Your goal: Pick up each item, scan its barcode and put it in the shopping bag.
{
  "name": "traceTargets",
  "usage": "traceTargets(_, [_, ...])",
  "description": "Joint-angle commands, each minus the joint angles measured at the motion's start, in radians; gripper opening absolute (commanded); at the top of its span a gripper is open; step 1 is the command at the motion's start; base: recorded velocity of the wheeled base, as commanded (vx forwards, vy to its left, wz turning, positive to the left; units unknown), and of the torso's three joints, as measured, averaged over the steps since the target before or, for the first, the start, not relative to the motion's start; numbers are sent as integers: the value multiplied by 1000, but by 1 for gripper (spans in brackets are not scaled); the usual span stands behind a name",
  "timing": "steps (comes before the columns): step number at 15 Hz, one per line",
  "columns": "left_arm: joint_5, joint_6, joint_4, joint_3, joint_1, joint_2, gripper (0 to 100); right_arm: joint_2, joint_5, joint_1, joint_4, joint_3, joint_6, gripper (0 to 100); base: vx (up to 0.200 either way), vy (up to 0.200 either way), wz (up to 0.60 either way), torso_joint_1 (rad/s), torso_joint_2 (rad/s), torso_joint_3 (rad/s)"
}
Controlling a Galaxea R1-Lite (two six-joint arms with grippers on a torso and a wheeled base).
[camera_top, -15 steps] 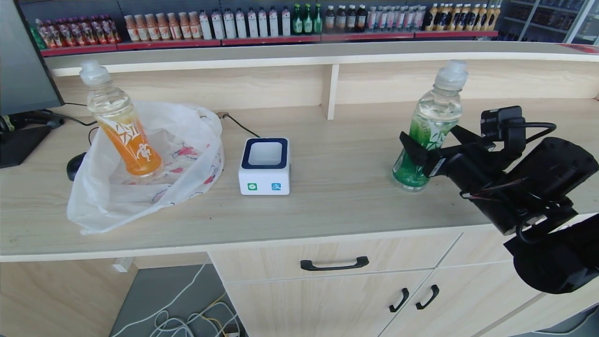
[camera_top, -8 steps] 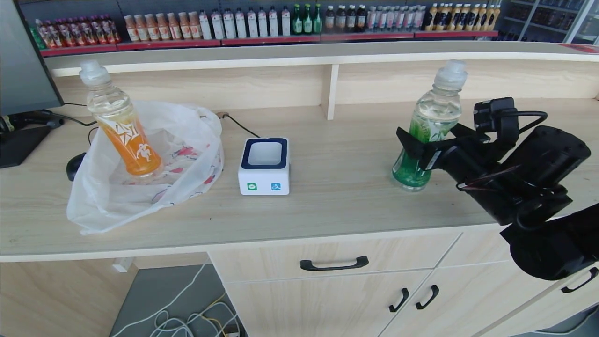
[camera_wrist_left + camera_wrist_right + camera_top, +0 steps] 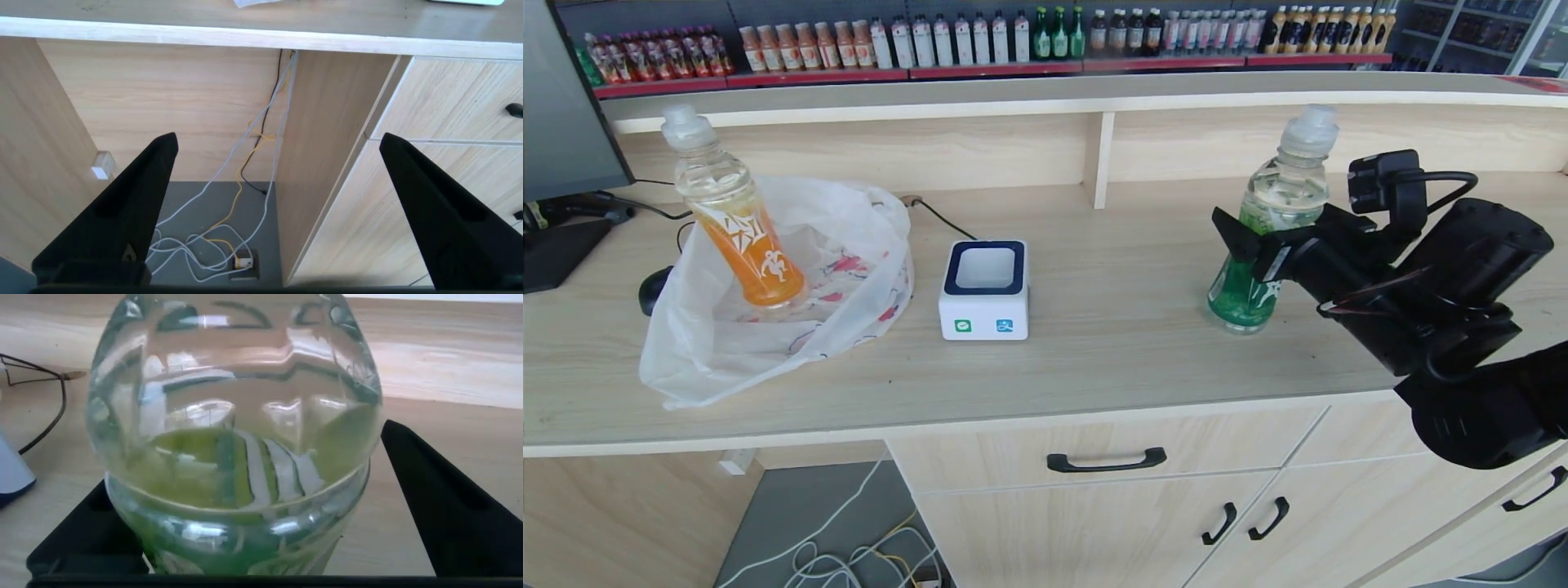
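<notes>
A green-labelled bottle (image 3: 1270, 220) stands upright on the right of the wooden counter (image 3: 1111, 359). My right gripper (image 3: 1262, 245) is open and straddles its middle, one finger (image 3: 1232, 233) in front of it. In the right wrist view the green bottle (image 3: 237, 441) sits between the fingers (image 3: 441, 506) of the right gripper (image 3: 261, 539). An orange bottle (image 3: 739, 220) stands in the white shopping bag (image 3: 849, 302) at the left. The white scanner (image 3: 985, 287) sits mid-counter. My left gripper (image 3: 278, 212) hangs open in front of the counter edge, holding nothing.
A monitor (image 3: 564, 98) and a black mouse (image 3: 654, 290) are at the far left. A raised back ledge with a divider (image 3: 1098, 159) bounds the counter. Drawers (image 3: 1107, 461) lie under the counter, and loose cables (image 3: 237, 220) trail on the floor.
My right gripper has risen and pushed a little further around the green bottle. The bottle, bag and scanner have stayed put.
</notes>
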Motion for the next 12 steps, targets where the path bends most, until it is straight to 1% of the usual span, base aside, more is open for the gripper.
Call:
traceTargets(1, [0, -1, 0, 0, 0, 0, 100, -8, 1, 1, 4, 0, 0, 100, 0, 0, 0, 0, 0, 0])
traceTargets(2, [0, -1, 0, 0, 0, 0, 100, -12, 29, 1, 10, 1, -2, 100, 0, 0, 0, 0, 0, 0])
traceTargets(6, [0, -1, 0, 0, 0, 0, 100, -11, 31, 1, 10, 1, -6, 100, 0, 0, 0, 0, 0, 0])
traceTargets(7, [0, -1, 0, 0, 0, 0, 100, -11, 31, 1, 10, 1, -6, 0, 0, 0, 0, 0, 0, 0])
traceTargets(12, [0, -1, 0, 0, 0, 0, 100, -31, 34, 2, 10, 3, -6, 0, 0, 0, 0, 0, 0, 0])
